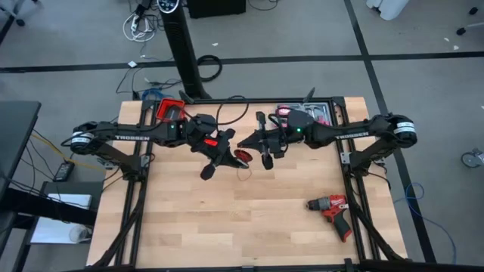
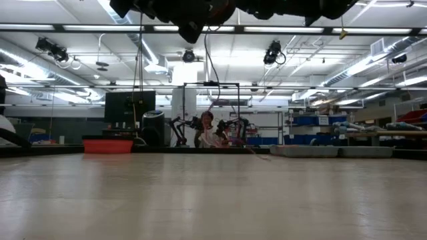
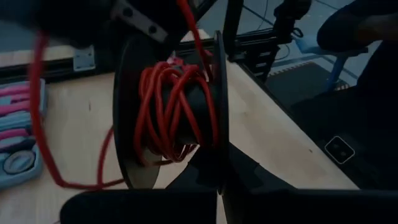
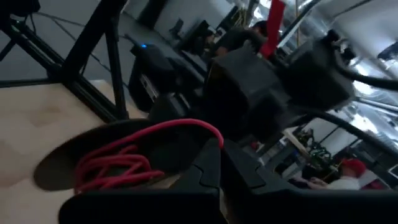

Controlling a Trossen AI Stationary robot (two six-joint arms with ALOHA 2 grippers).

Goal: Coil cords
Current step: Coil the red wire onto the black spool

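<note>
The cords are a thin red wire (image 3: 168, 106) wound on a black spool (image 3: 130, 124), held in the air over the table's middle (image 1: 242, 159). My left gripper (image 1: 225, 155) (image 3: 224, 180) is shut on the spool. My right gripper (image 1: 255, 145) (image 4: 214, 155) comes from the table's right, close beside the spool (image 4: 93, 158), and is shut on a free stretch of the red wire (image 4: 180, 124). Another loop of the wire (image 3: 43, 124) hangs loose beside the spool. My left gripper pinches the rim of one spool flange (image 3: 221, 158) between its two fingers. The spool is lifted clear of the table with its axle about level. My right gripper pinches the red wire (image 4: 214, 138) at its fingertips. From there the wire runs in a curved arc back to the windings, clear of the table.
A red-and-black drill (image 1: 331, 208) lies on the wooden table near its right front. A red bin (image 1: 170, 109) stands at the far left and a pink tool case (image 1: 302, 115) (image 3: 18, 124) at the far right. The black frame rail (image 1: 249, 100) runs along the far edge.
</note>
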